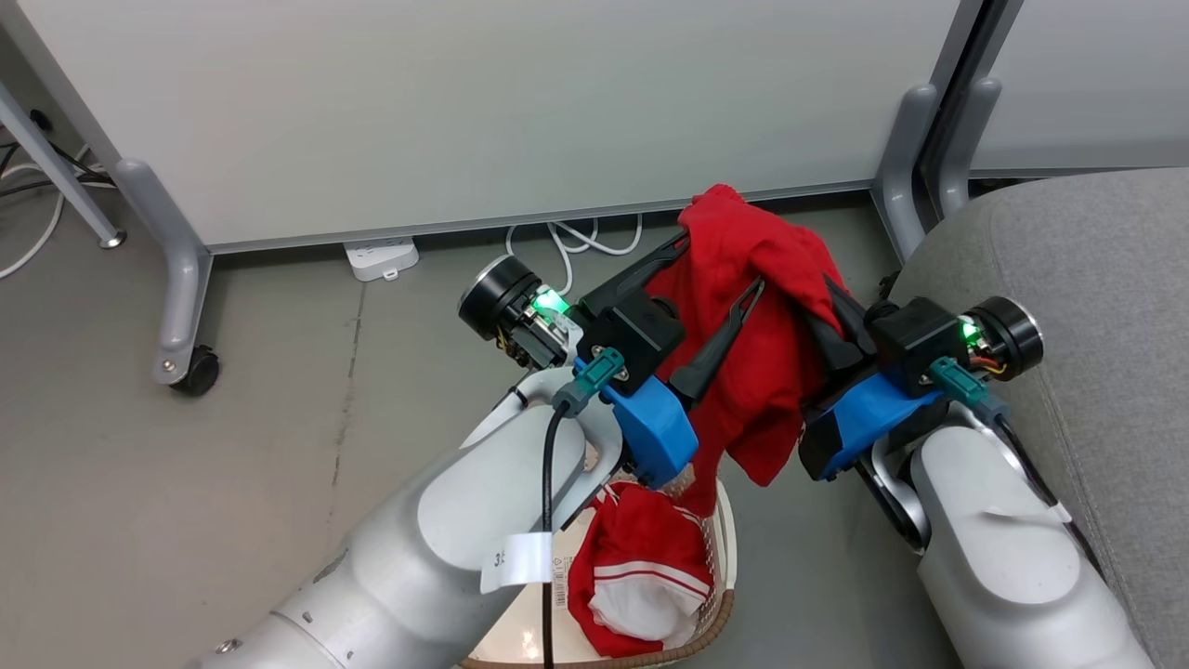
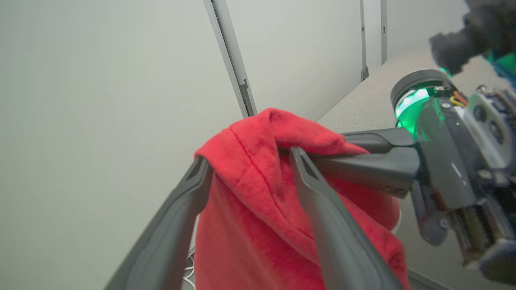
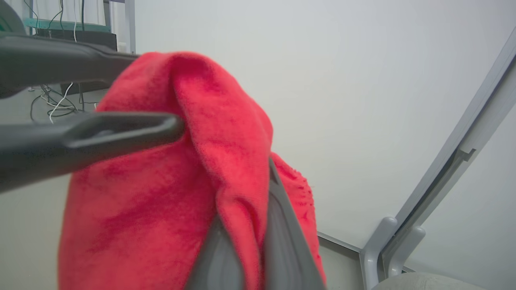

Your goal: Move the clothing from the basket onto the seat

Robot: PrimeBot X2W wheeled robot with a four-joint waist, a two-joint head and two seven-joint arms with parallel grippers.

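Left forearm [image 1: 446,548]: pale, low in the head view, over the basket [image 1: 717,609].
Left gripper [image 1: 723,262]: fingers spread apart, held garment [image 1: 752,381] draped between them.
Right gripper [image 1: 836,311]: pinched together on a fold of that garment.
Held garment: hanging between both grippers, beside the seat [image 1: 1096,307], not on it.
Second garment [image 1: 641,567]: lying in the basket.

Bright diffuse light is filling views; green status light [image 1: 550,302] is glaring; fingers [image 3: 282,241] are blurring at six o'clock.
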